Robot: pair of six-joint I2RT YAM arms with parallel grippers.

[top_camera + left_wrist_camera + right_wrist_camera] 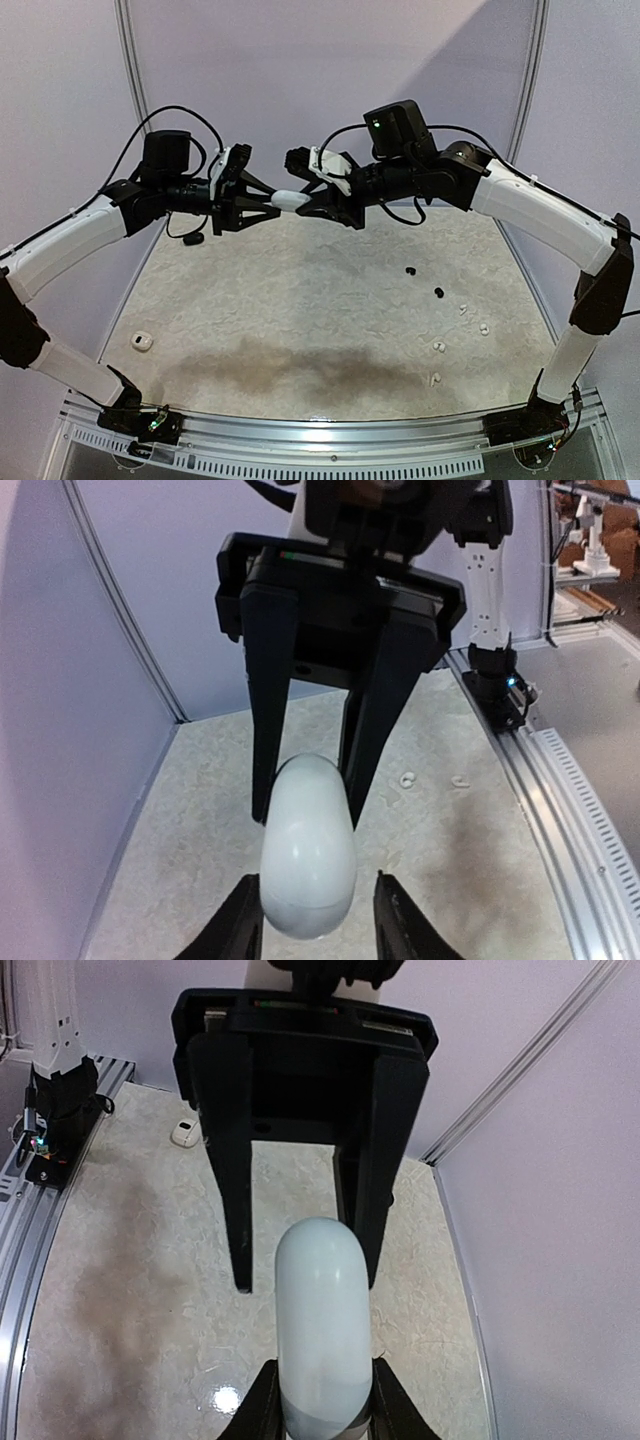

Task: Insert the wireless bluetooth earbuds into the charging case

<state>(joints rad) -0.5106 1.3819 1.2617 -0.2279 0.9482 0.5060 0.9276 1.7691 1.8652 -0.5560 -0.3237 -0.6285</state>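
You have the case (pixel 288 199) up in the air over the far half of the worktop (pixel 300 300). It lies roughly level between your two arms, which meet tip to tip there. Your right jaws are closed on its right end: in the right wrist view both fingers (pixel 262 1410) press against the case's sides with no gap. Your left jaws straddle the other end but stand slightly wider than the case. In the left wrist view one finger (pixel 243 925) sits against it while a thin gap shows at the other, so they are not clamped on it. The case is white, smooth and pebble-shaped, and it touches nothing but the jaws. The earbuds lie well apart from it, down on the right side of the worktop. The two black earbuds (pixel 409 270) are nearer the middle, and the four white earbuds (pixel 483 327) are strung out toward the near right edge, none touching another. A second case (pixel 141 342), also white, sits on the worktop near the left edge, far from both jaws. A darker patch (pixel 300 365) marks the worktop toward the front.
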